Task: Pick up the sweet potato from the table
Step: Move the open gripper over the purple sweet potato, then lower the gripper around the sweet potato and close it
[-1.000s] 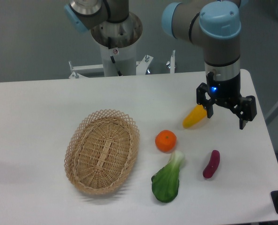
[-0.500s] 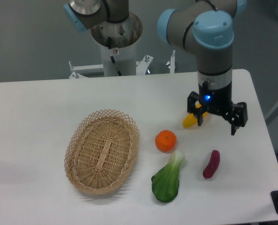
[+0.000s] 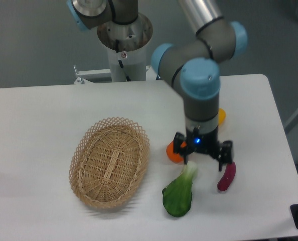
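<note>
Camera view, from the left: a wicker basket (image 3: 110, 161), a green leafy vegetable (image 3: 179, 193), then the gripper (image 3: 204, 159) hovering well above the table with jaws spread wide and nothing between them. The sweet potato (image 3: 227, 176) lies on the table (image 3: 33, 115) at near right, just beside the right finger. This looks like the approach step; next the gripper needs to shift right to straddle the tuber, descend and close.

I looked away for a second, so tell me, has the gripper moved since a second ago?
Yes. The gripper has shifted left and toward the camera, nearer the basket; it now hangs open between the orange and the sweet potato.
</note>
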Robot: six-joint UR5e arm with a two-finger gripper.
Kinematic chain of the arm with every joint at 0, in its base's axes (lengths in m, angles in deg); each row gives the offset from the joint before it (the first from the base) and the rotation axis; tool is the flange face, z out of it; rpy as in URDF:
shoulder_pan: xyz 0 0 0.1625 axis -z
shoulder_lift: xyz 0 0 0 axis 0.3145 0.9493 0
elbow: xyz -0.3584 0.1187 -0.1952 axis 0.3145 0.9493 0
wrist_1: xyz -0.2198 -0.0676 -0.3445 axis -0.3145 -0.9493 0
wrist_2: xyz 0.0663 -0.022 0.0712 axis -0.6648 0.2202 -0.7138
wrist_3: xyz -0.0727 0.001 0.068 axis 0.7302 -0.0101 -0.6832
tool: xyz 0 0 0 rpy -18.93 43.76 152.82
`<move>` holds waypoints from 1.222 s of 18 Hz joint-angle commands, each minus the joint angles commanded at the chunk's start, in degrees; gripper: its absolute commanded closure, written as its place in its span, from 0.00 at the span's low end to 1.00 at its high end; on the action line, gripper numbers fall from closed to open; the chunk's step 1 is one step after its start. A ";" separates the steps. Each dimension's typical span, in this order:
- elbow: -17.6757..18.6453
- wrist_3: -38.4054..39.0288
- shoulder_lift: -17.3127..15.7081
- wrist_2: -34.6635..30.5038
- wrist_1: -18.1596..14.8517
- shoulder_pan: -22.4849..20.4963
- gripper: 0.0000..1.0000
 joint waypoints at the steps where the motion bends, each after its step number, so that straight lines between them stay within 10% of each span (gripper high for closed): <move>1: -0.26 -2.09 0.26 -0.09 0.00 -0.09 0.00; 6: -0.09 -17.57 2.20 -1.06 0.00 -3.59 0.00; 22: -0.53 -22.86 10.37 -1.14 4.48 -9.23 0.00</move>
